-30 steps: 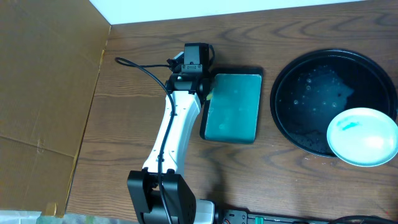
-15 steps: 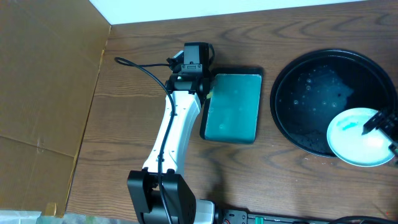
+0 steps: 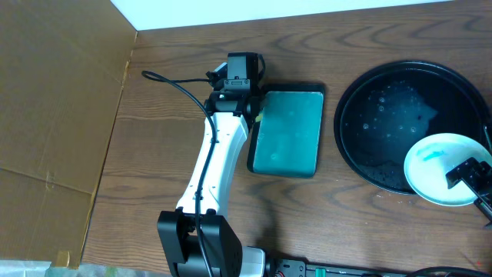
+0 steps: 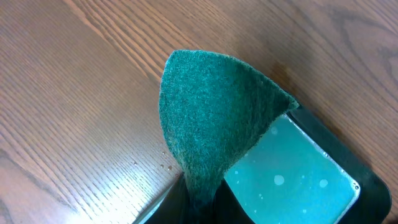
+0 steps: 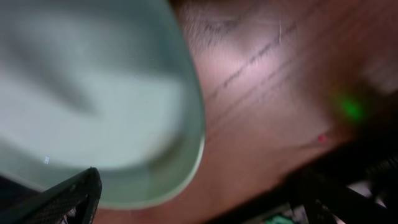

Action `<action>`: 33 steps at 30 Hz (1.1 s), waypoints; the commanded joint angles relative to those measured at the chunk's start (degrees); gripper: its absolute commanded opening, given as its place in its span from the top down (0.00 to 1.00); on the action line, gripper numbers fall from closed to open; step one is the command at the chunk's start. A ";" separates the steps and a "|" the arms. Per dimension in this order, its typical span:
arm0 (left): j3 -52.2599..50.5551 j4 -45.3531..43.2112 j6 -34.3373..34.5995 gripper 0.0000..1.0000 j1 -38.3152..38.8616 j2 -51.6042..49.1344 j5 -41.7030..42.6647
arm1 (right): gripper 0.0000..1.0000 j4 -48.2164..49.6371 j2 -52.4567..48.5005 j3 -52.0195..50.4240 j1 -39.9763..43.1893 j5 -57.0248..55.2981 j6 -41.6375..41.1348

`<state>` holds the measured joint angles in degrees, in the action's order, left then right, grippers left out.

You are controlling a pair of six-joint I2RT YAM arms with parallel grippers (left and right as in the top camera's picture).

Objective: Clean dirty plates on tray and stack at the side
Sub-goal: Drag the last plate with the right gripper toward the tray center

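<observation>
One white plate point(image 3: 432, 171) with a teal smear lies at the lower right of the round black tray point(image 3: 384, 115), overhanging its rim. My right gripper point(image 3: 466, 174) hovers over the plate's right part. In the right wrist view the plate point(image 5: 93, 93) is a blur, and my right gripper point(image 5: 202, 186) stands open, one finger over the plate and the other over the wood. My left gripper point(image 4: 199, 208) is shut on a green scouring pad point(image 4: 211, 118), which sticks up over the left edge of a rectangular tray. From above, that gripper point(image 3: 257, 115) sits beside the rectangular tray.
The rectangular black tray point(image 3: 319, 91) with a teal inside lies at the middle of the table; its corner point(image 4: 367, 180) shows past the pad. Brown cardboard point(image 3: 54, 115) covers the left side. Water drops speckle the round tray. The left arm's base point(image 3: 196, 242) stands at the front edge.
My right gripper has come in from the right edge, crossed onto the plate and shifted toward the table's front. The left arm and the pad have not moved.
</observation>
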<state>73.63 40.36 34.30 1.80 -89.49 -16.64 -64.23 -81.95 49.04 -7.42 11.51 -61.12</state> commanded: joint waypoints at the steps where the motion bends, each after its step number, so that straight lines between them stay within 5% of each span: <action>1: -0.66 -0.15 0.28 0.93 -0.17 0.00 -0.48 | 0.01 4.09 0.63 -2.78 -0.48 -2.67 -1.68; 11: -0.66 -0.15 0.28 0.93 -0.17 0.00 -0.48 | 0.03 18.34 0.63 -7.89 -0.50 -3.15 -0.94; 15: -0.66 -0.15 0.28 0.93 -0.17 0.00 -0.48 | 0.31 19.74 0.63 -7.89 -0.50 -3.13 -0.94; 18: -0.66 -0.15 0.28 0.92 -0.17 0.00 -0.48 | 0.42 19.93 0.63 -7.87 -0.50 -3.15 -0.26; 23: -0.66 -0.15 0.28 0.92 -0.17 0.00 -0.48 | 0.98 21.05 0.63 -7.85 -0.50 -3.06 3.02; 33: -0.66 -0.35 0.31 0.92 -0.17 0.00 -0.48 | 0.99 26.91 0.63 -3.56 -0.48 2.10 19.15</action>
<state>73.63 40.25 34.30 1.80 -89.49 -16.62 -38.48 -81.56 42.22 -7.42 11.25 -50.46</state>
